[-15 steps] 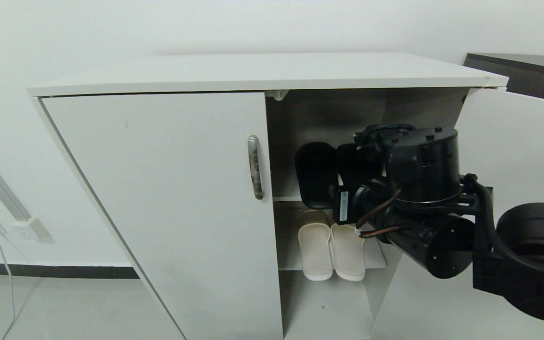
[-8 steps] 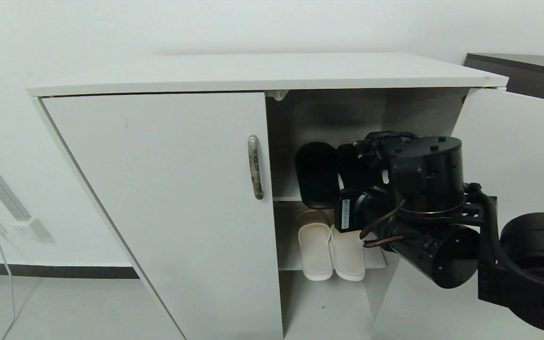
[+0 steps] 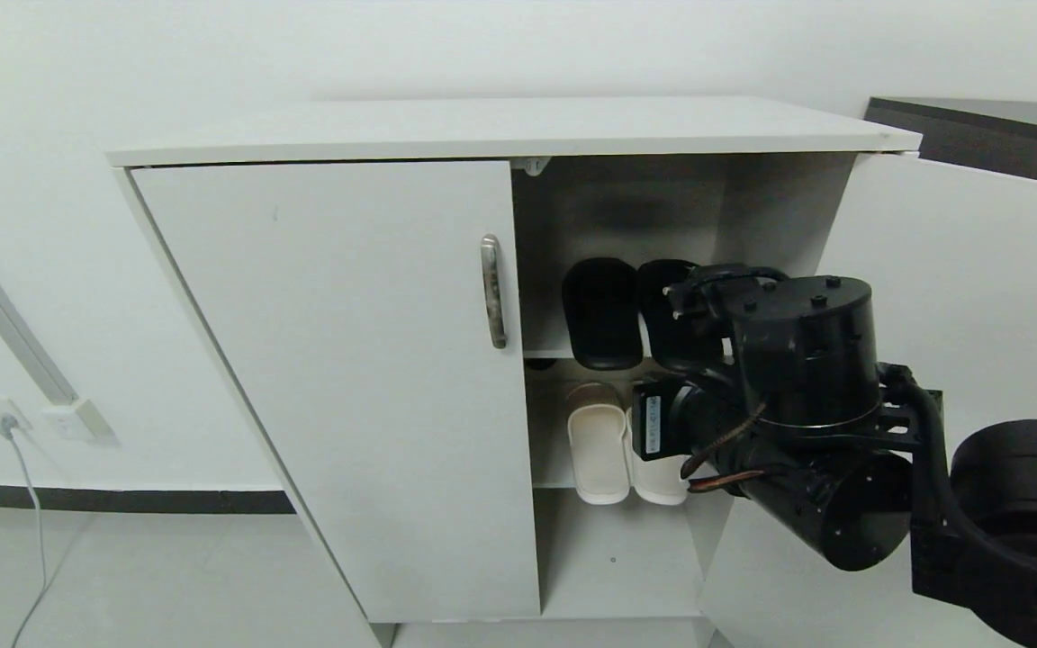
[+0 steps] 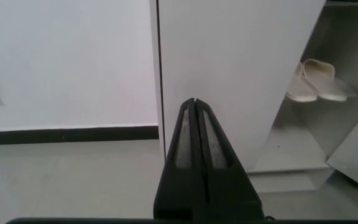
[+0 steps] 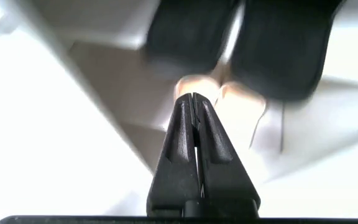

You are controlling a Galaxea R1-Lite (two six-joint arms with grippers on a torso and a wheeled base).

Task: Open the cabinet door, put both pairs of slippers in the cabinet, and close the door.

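Note:
The white cabinet (image 3: 509, 126) has its left door (image 3: 329, 360) closed and its right door (image 3: 960, 297) swung open. A black pair of slippers (image 3: 604, 313) lies on the upper shelf, and a white pair (image 3: 599, 441) on the shelf below. My right arm hangs in front of the opening. Its gripper (image 5: 193, 99) is shut and holds nothing, pointing at the black slippers (image 5: 229, 43) and white slippers (image 5: 229, 106) from just outside. My left gripper (image 4: 194, 102) is shut and holds nothing, low before the closed left door (image 4: 235, 62), with the white slippers (image 4: 319, 79) off to one side.
The left door carries a metal handle (image 3: 492, 290) at its inner edge. The cabinet's bottom compartment (image 3: 613, 558) is bare. A wall socket with a cable (image 3: 5, 423) sits low on the left wall, above open floor (image 3: 122, 576).
The head camera has backed away, so the cabinet looks smaller and shifted right. My right arm is still in front of the opening, and still partly covers the right black slipper on the upper shelf.

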